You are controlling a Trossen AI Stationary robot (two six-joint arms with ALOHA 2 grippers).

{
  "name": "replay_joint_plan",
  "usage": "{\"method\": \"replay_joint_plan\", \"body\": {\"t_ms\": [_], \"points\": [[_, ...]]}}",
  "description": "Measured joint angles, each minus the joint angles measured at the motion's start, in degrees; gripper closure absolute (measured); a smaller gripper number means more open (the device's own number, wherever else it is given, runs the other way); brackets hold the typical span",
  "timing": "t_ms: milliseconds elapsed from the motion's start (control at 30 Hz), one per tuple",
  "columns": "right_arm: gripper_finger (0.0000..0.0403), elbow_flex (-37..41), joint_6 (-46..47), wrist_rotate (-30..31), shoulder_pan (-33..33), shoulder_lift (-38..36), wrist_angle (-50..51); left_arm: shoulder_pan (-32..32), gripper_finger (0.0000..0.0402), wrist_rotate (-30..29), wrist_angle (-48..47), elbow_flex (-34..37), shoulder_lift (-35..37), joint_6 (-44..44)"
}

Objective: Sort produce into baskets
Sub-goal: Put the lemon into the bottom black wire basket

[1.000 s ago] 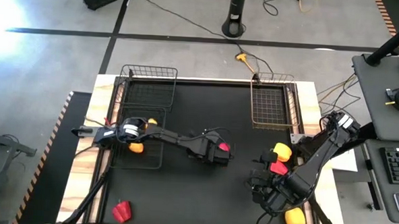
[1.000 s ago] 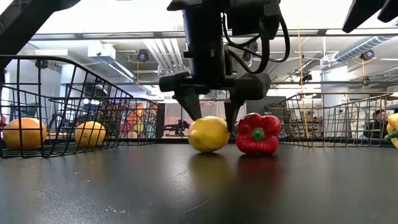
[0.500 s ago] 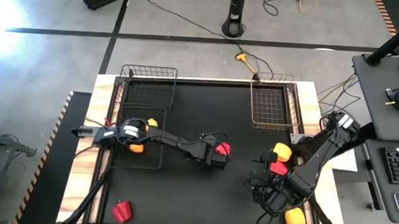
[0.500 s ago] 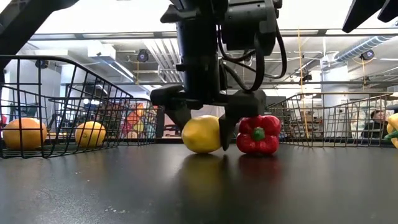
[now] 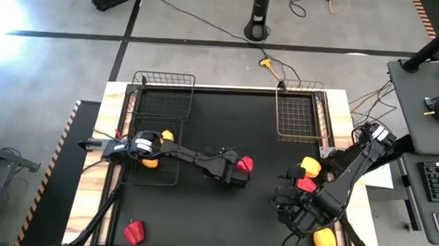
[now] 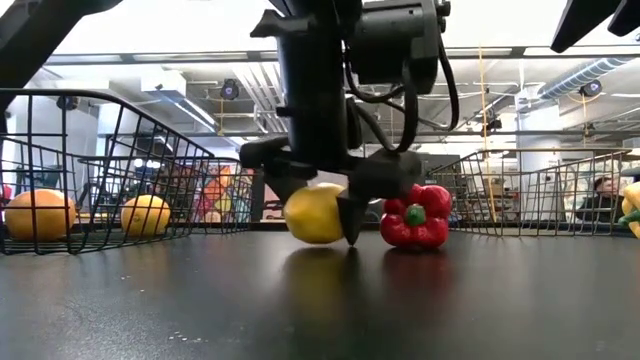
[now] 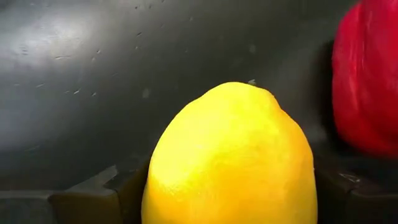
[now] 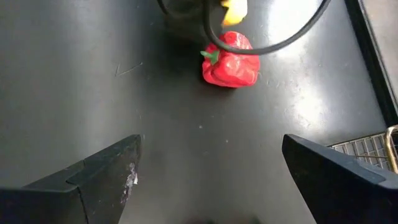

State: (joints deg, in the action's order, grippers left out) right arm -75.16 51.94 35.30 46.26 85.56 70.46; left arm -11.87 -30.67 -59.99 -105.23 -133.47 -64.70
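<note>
My left gripper [image 5: 228, 174] stands at the table's middle, shut on a yellow lemon [image 6: 313, 214], which fills the left wrist view [image 7: 230, 155]. A red pepper [image 6: 415, 215] rests on the table just to the lemon's right; it also shows in the high view [image 5: 244, 165]. My right gripper [image 5: 286, 207] is open and empty at the near right, low over the table, fingers wide apart in its wrist view [image 8: 214, 186]. A yellow pepper [image 5: 310, 168], a red pepper [image 5: 306, 184] and another yellow piece [image 5: 324, 239] lie beside the right arm. A red pepper [image 5: 133, 232] lies near left. My left gripper pinches the lemon between its two fingers, one on each of its sides [image 7: 155, 180]. The fingers [image 6: 350, 215] come from above, pointing down. The lemon sits level between them, its underside at the table top; whether it is clear of the table I cannot tell.
A wire basket [image 5: 154, 178] at the left holds two orange-yellow pieces [image 6: 38, 215]. Another basket [image 5: 164, 80] stands at the far left and a third [image 5: 301, 134] at the far right. Bare black table lies between the arms and at the near middle.
My left gripper has come down over the lemon and taken hold of it. It has then shifted a little toward the table's left, and the lemon has slid with it, away from the red pepper, which has stayed in place.
</note>
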Motion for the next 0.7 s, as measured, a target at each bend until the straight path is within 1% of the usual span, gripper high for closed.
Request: {"method": "replay_joint_plan", "body": {"t_ms": [100,167,267,367,400,467,567,633,700], "points": [[0.0021,0.0,0.1,-1.3,0.0,0.0,0.0,-1.5,0.0133,-0.7,-4.2,-2.0,0.5,1.2],[0.0021,0.0,0.2,-1.3,0.2,0.0,0.0,-2.8,0.0133,-2.9,-9.4,-4.1,1.3,1.2],[0.0021,0.0,0.6,-1.3,0.4,0.0,0.0,-5.3,0.0133,-8.0,-18.8,-8.7,2.6,-0.7],[0.0021,0.1,0.8,-1.3,0.4,0.0,0.0,-8.1,0.0133,-13.3,-30.6,-14.2,3.7,-5.8],[0.0021,0.1,0.8,-1.3,0.4,0.0,0.0,-8.9,0.0133,-14.6,-30.3,-15.0,4.4,-5.8],[0.0021,0.1,0.7,-1.1,0.4,0.0,0.0,-10.2,0.0133,-15.0,-28.6,-14.7,7.1,-2.3],[0.0021,0.3,0.7,-0.8,0.4,0.0,-0.1,-11.2,0.0132,-16.9,-30.1,-13.8,10.2,-3.5],[0.0021,0.5,0.8,-0.8,0.5,0.0,-0.1,-11.6,0.0131,-16.8,-29.6,-10.0,13.2,-2.4],[0.0021,0.6,1.3,-0.8,0.8,0.0,-0.1,-11.9,0.0131,-16.3,-29.8,-6.1,15.9,-4.7]]}}
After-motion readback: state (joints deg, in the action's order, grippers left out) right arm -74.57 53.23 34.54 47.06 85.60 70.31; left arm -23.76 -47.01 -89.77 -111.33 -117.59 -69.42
